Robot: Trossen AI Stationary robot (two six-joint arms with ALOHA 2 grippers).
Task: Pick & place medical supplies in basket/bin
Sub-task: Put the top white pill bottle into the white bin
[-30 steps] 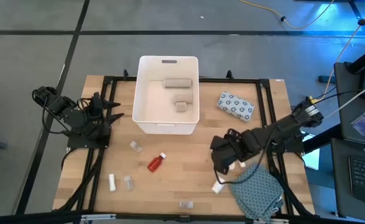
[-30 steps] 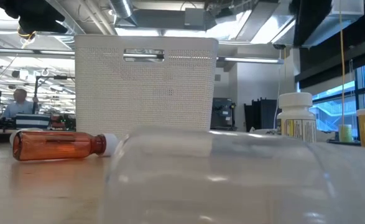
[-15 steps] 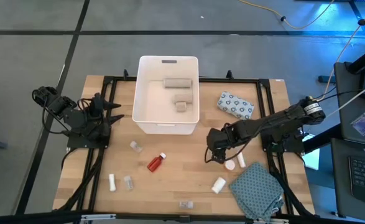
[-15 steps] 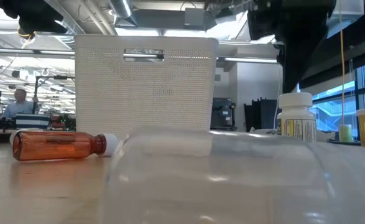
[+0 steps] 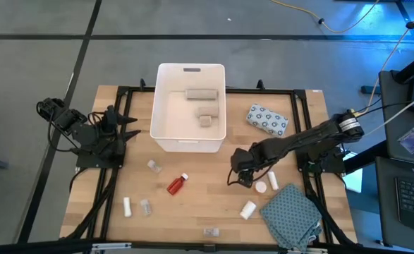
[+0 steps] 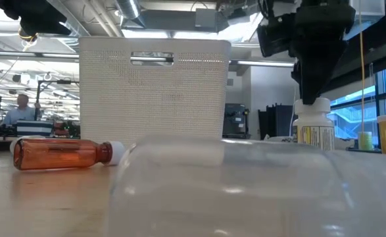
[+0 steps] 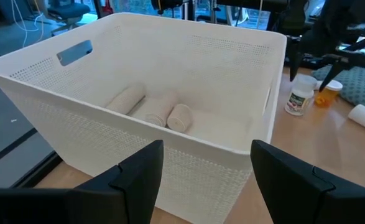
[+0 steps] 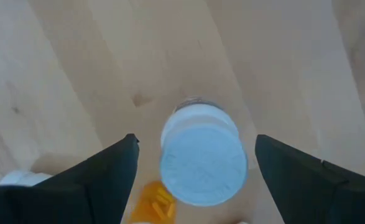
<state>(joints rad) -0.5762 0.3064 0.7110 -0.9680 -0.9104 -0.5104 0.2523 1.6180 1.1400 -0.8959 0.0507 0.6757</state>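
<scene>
In the high view the right gripper [image 5: 240, 176] hangs at centre right of the frame, just below the tall white rectangular plastic tub [image 5: 166, 106], which stands at upper centre on the wooden bench [image 5: 199, 201]. Its fingers [image 8: 76, 180] are spread wide and hold nothing; the right wrist view looks straight down between them onto the round cap of an upright white pill bottle [image 8: 202, 152]. The low view shows that bottle [image 6: 314, 124] directly under the dark gripper [image 6: 314, 92].

The left gripper [image 5: 129, 125] waits at the left of the frame beside the tub, fingers [image 7: 138, 174] open and empty. Greyish rolled bandages [image 7: 151, 109] lie inside the tub.

A red bottle [image 5: 178, 183] lies on its side at lower centre, clear vials [image 5: 154, 166] near it. A white blue-dotted soft pack [image 5: 267, 119] sits right of the tub, and a grey-teal patterned cloth [image 5: 291, 219] fills the lower right.
</scene>
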